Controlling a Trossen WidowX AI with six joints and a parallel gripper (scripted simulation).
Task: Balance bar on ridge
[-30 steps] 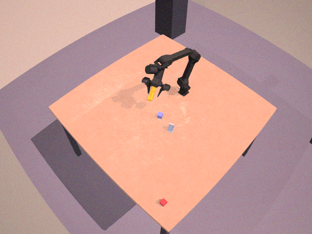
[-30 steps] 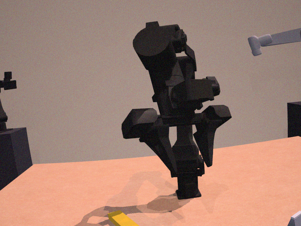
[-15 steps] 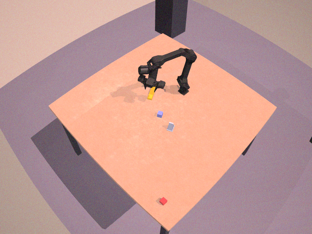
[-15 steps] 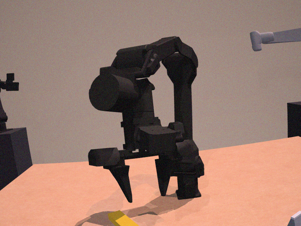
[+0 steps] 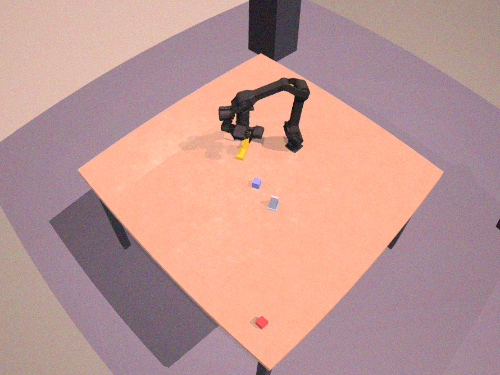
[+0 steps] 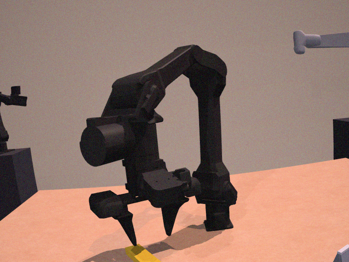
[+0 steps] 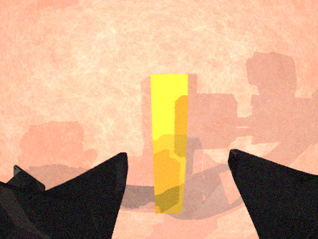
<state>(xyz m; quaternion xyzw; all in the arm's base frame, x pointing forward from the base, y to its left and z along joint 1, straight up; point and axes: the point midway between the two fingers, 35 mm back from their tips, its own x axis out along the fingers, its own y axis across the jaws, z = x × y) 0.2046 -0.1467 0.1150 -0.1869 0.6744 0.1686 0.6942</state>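
Observation:
The yellow bar (image 5: 242, 151) (image 6: 145, 255) (image 7: 166, 111) lies flat on the table, its far end partly hidden by the gripper in the top view. My gripper (image 6: 152, 239) (image 7: 180, 159) is open and points down above the bar. In the wrist view the bar runs lengthwise between the two fingers, with a gap on each side; neither finger touches it there. The small grey-white ridge (image 5: 273, 204) (image 6: 341, 253) stands on the table apart from the bar, beyond the blue cube. Nothing rests on the ridge.
The small blue-violet cube (image 5: 256, 183) stands between the bar and the ridge. A red cube (image 5: 261, 322) lies near the table's front corner. The arm's base (image 5: 294, 144) (image 6: 218, 221) stands on the table close to the gripper.

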